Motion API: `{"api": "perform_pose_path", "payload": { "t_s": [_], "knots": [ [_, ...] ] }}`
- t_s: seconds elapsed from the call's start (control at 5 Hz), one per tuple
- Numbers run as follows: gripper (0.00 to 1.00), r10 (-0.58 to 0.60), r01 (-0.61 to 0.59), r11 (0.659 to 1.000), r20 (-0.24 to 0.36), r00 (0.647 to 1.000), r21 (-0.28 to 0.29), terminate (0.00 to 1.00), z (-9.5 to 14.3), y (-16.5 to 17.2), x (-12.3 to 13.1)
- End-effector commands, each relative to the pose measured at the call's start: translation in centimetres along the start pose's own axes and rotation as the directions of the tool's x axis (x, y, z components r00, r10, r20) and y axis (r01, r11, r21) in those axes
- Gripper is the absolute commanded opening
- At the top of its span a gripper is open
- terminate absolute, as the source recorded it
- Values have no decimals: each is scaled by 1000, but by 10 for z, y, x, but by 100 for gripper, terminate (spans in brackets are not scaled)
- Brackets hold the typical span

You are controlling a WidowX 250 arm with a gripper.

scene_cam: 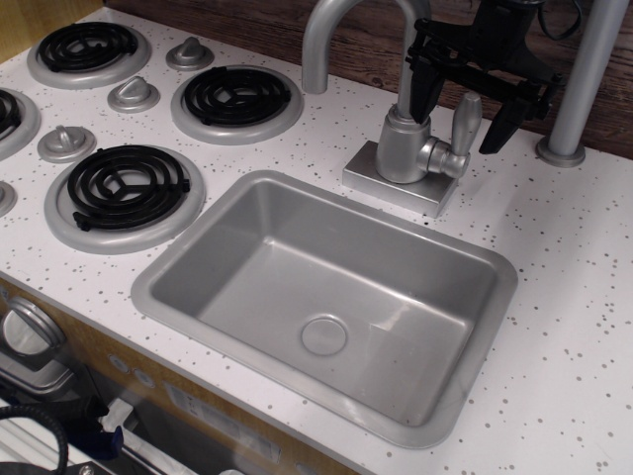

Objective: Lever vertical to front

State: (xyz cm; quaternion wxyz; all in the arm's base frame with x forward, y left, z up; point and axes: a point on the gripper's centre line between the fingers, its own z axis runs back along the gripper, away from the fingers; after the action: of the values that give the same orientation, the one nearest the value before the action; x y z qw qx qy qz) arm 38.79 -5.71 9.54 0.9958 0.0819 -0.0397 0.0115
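— One lever [465, 121] is seen on the faucet; where is it placed?
— It is carried on a short round stub at the right side of the faucet body [404, 146], and it is pointed upward, nearly upright, with a slight lean.
— How is the gripper [463, 97] set?
— It is held just above and around the lever. The black jaws are spread wide, one finger [425, 87] seen left of the lever by the spout's stem, the other to its right; contact cannot be told.
— What is found around it?
— The curved spout [341, 35] is raised behind, the grey sink [178, 259] is sunk in front, and black burners [237, 96] with round knobs [134, 94] are ranged to the left on the speckled white counter [574, 297].
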Motion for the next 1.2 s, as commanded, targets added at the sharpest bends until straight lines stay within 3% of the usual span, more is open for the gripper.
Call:
{"api": "perform_pose_path", "payload": {
  "t_s": [0.0, 0.4, 1.0],
  "knots": [
    [100, 0, 0, 1000, 0, 1000, 0, 0, 0, 0, 0],
    [100, 38, -40, 999, 125, 991, 18, 0, 5, 1, 10],
    [100, 19, -25, 999, 170, 985, 36, 0, 14, 2, 29]
  ]
}}
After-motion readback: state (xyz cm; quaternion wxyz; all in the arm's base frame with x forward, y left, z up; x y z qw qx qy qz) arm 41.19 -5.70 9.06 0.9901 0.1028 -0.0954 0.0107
